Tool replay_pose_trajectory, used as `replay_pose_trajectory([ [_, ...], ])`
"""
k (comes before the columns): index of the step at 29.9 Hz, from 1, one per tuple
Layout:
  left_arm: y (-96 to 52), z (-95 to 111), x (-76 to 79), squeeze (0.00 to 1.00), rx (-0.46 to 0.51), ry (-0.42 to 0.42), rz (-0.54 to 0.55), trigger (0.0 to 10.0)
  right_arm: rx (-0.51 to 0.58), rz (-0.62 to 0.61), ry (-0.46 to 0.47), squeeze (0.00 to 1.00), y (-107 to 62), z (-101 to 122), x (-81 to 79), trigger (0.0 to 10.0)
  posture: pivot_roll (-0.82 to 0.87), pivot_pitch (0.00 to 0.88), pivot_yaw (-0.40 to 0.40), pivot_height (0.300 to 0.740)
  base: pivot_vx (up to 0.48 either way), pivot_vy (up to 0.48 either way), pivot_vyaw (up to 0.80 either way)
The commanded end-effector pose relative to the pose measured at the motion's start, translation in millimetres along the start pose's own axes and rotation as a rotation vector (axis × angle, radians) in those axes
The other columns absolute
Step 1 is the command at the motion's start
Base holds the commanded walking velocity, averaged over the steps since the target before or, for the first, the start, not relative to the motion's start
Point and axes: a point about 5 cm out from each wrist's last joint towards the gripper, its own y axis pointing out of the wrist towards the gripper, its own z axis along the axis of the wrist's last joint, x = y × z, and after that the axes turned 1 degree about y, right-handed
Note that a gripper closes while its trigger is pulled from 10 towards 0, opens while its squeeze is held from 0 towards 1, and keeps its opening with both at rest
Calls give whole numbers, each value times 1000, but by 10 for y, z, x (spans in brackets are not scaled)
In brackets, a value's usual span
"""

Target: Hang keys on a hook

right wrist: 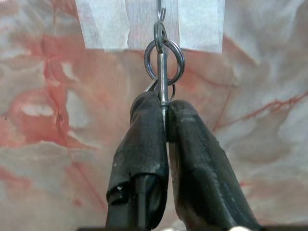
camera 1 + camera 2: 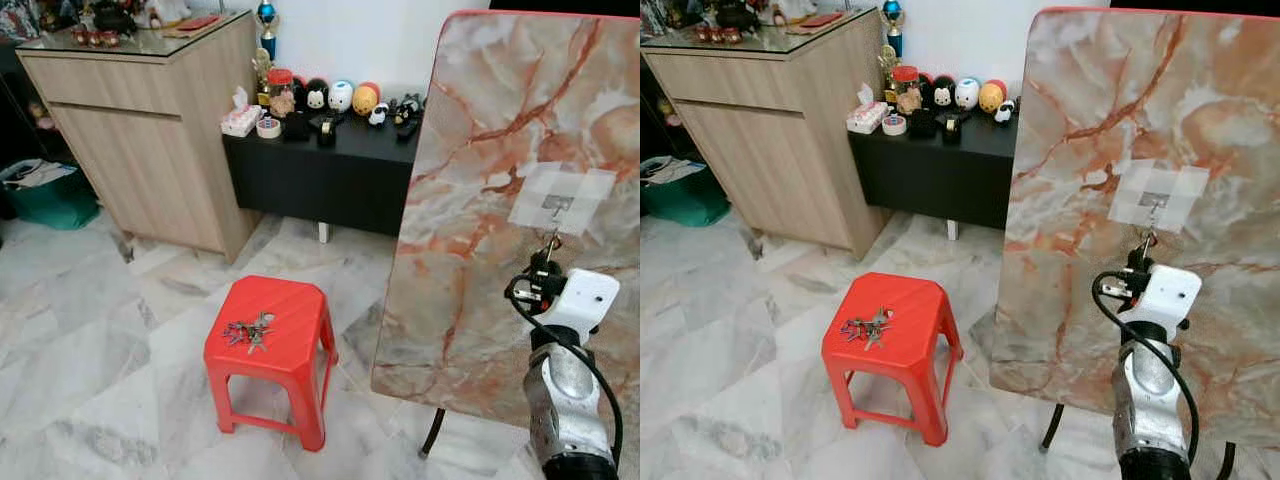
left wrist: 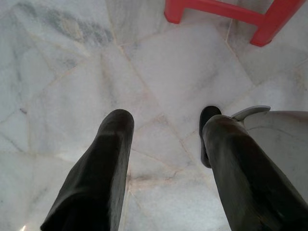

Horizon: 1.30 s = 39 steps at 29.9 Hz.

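Note:
My right gripper point(image 1: 163, 103) is shut on a key ring point(image 1: 164, 61), held up against a marbled orange board point(image 2: 480, 150). The ring's top sits at a small metal hook point(image 1: 160, 12) that is fixed to the board under strips of pale tape point(image 2: 560, 197). Whether the ring is over the hook I cannot tell. In the left eye view the right gripper point(image 2: 548, 258) points up just below the hook point(image 2: 555, 207). Another bunch of keys point(image 2: 248, 331) lies on a red plastic stool point(image 2: 290, 300). My left gripper point(image 3: 163, 122) hangs open over the marble floor.
A tall wooden cabinet point(image 2: 150, 130) stands at the back left, with a teal bin point(image 2: 50, 195) beside it. A low black table point(image 2: 320, 170) with figurines sits against the wall. The board's black stand leg point(image 2: 432, 435) reaches the floor near the stool.

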Motion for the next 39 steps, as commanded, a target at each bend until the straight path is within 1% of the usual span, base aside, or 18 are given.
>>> replay_pose_trajectory([
  [1, -18, -62, 1, 0, -23, 6, 0, 10000, 36, 12, 0, 0, 21, 93, -29, 10000, 41, 0, 7, 740, 0, 0, 0],
  [2, -16, -63, 19, 0, -23, 7, -2, 10000, 41, 19, 0, 0, 34, 109, -40, 10000, 40, 0, 7, 740, 0, 0, 0],
  [6, 41, 48, 138, 0, -8, 12, -13, 10000, 53, 38, 0, 0, 90, 160, -63, 10000, 41, 0, 7, 740, 0, 0, 0],
  [7, 54, 74, 177, 0, -5, 14, -16, 10000, 58, 54, -3, 0, 127, 187, -78, 10000, 42, 0, 6, 740, 0, 0, 0],
  [11, 63, 90, 213, 0, -3, 14, -18, 10000, 60, 68, -5, 0, 158, 204, -93, 10000, 41, 0, 8, 740, 0, 0, 0],
  [14, 81, 131, 282, 0, 5, 19, -25, 10000, 63, 79, -13, 0, 191, 223, -106, 10000, 41, 0, 10, 740, 0, 0, 0],
  [17, 88, 148, 311, 0, 7, 21, -27, 10000, 64, 78, -13, 0, 205, 230, -104, 10000, 41, 0, 12, 740, 0, 0, 0],
  [19, 89, 149, 312, 0, 7, 22, -26, 10000, 63, 69, -15, 0, 220, 231, -89, 10000, 41, 0, 14, 740, 0, 0, 0],
  [25, 78, 134, 205, 0, 3, 18, -15, 10000, 58, 44, -25, 0, 241, 231, -41, 10000, 40, 0, 16, 740, 0, 0, 0],
  [29, 80, 143, 190, 0, 4, 19, -14, 10000, 52, 28, -32, 0, 259, 230, 5, 10000, 41, 0, 18, 740, 0, 0, 0],
  [39, 82, 150, 181, 0, 5, 22, -11, 10000, 52, 13, -38, 0, 310, 246, 36, 10000, 41, 0, 21, 740, 0, 0, 0],
])
